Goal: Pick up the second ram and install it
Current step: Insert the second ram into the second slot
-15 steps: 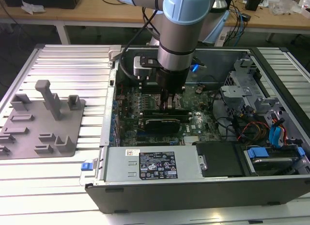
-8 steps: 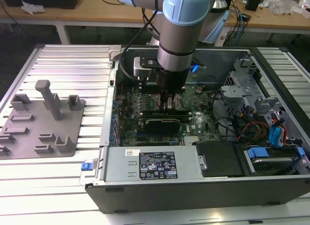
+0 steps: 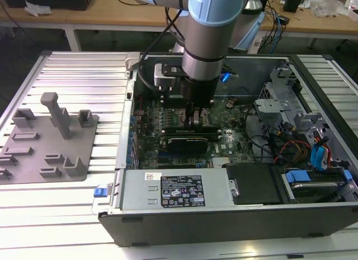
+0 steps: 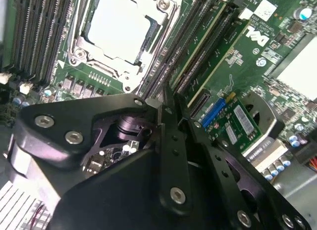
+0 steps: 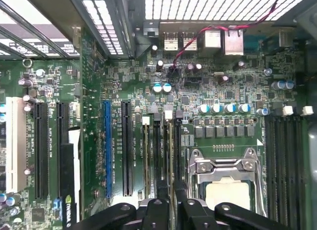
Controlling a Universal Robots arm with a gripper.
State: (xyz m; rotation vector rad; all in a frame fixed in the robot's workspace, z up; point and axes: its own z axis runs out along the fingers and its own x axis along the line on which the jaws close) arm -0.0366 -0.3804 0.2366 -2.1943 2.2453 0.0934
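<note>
over the motherboard [image 5: 198,91] slots — gripper [image 5: 171,198] fingers together on a barely visible second ram [image 5: 171,156].

A robotics or electronics lab is indicated. An opened computer case [image 3: 235,215] is laid on a ribbed aluminium bench [image 3: 78,75], with its motherboard [image 5: 198,91] exposed. A grey fixture plate [image 3: 47,140] with moulded holders is placed on the bench at the exterior view's left. Behind, wooden worktables [image 3: 112,17] strewn with cables [image 3: 277,25] and small devices are seen, and a robot arm [image 3: 215,25] is positioned over the case.
</note>
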